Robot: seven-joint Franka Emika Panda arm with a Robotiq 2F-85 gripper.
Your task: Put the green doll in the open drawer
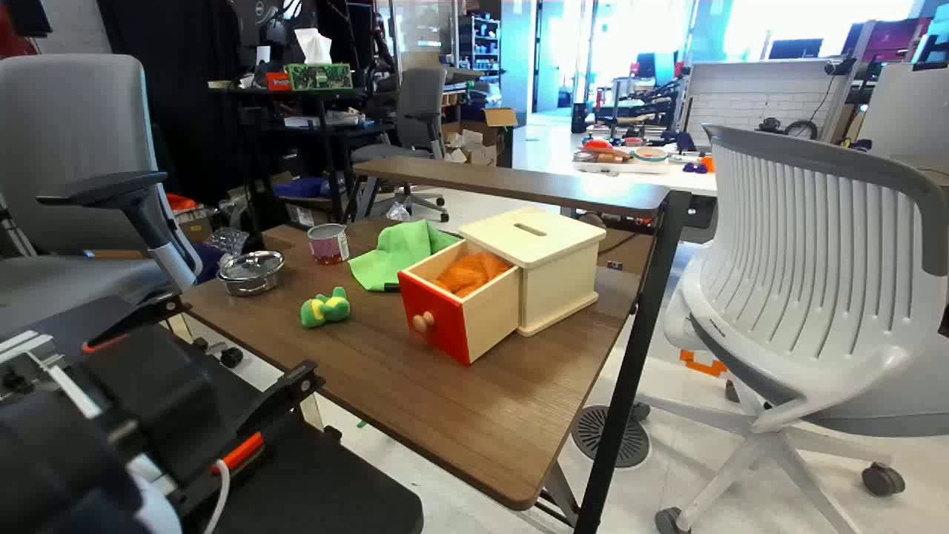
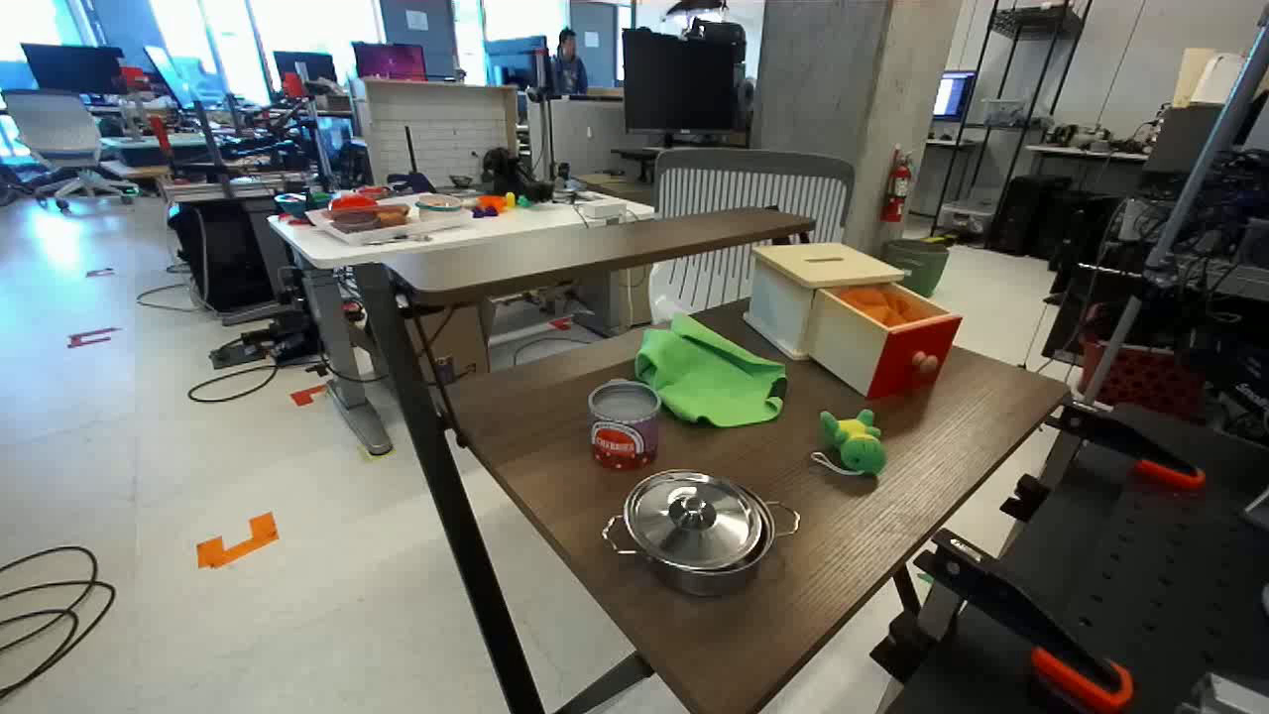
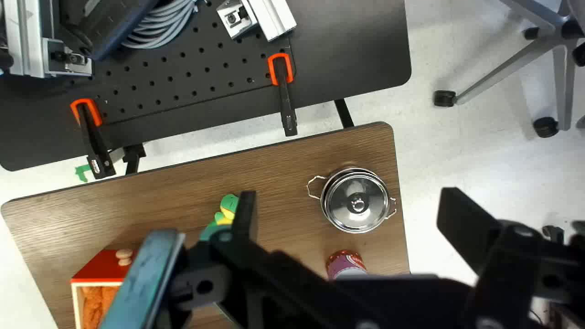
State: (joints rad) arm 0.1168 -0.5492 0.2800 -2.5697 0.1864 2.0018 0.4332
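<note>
The green doll, with yellow on it, lies on the brown table in both exterior views. In the wrist view the doll is partly hidden behind a gripper finger. The open drawer has a red front with a knob and pale wooden walls; it sticks out of a pale wooden box and holds orange cloth. It also shows in an exterior view and partly in the wrist view. My gripper is wide open and empty, high above the table; it is at the top-left corner of one exterior view and out of the other.
A lidded metal pot and a can stand near the doll. A green cloth lies beside the drawer box. A raised shelf runs along the table's far side. Clamps sit on the black base table's edge.
</note>
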